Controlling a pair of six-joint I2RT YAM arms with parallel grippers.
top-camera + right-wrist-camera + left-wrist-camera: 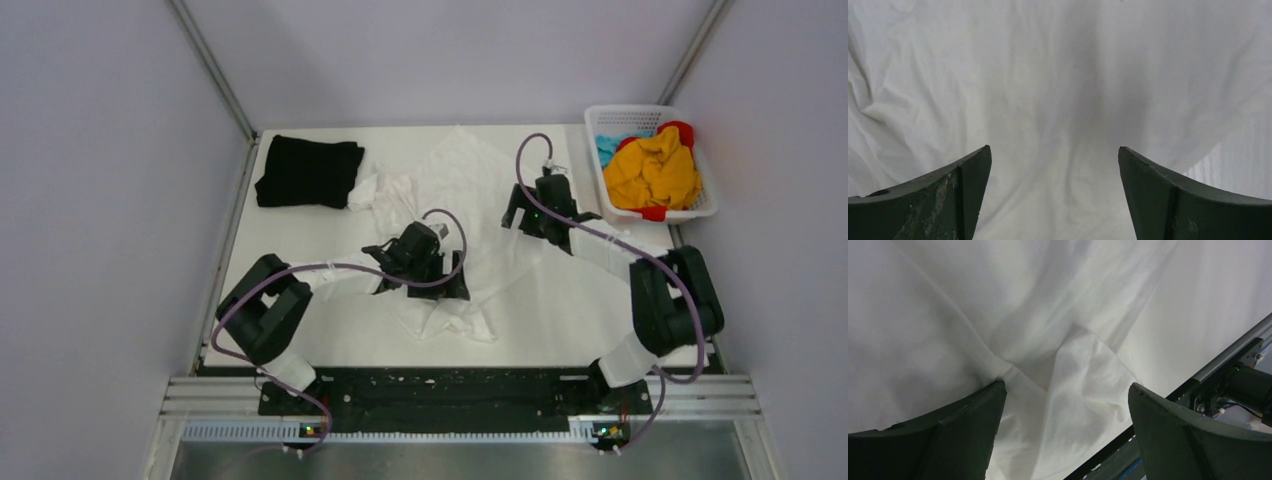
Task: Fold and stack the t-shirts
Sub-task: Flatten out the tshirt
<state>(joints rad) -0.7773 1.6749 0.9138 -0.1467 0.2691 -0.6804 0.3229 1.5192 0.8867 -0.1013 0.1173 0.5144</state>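
White tee (470, 175) is a rumpled mess mid-table, no folds in it yet. The left gripper (1065, 390) hangs over its near bunched edge, jaws wide apart, gripping nothing. The right gripper (1054, 150) is a bit farther back over flatter cloth, also spread wide and empty. At the far left the black tee (308, 171) looks folded into a neat block. So roughly halfway, I'd say: the white one needs folding, then stacking.
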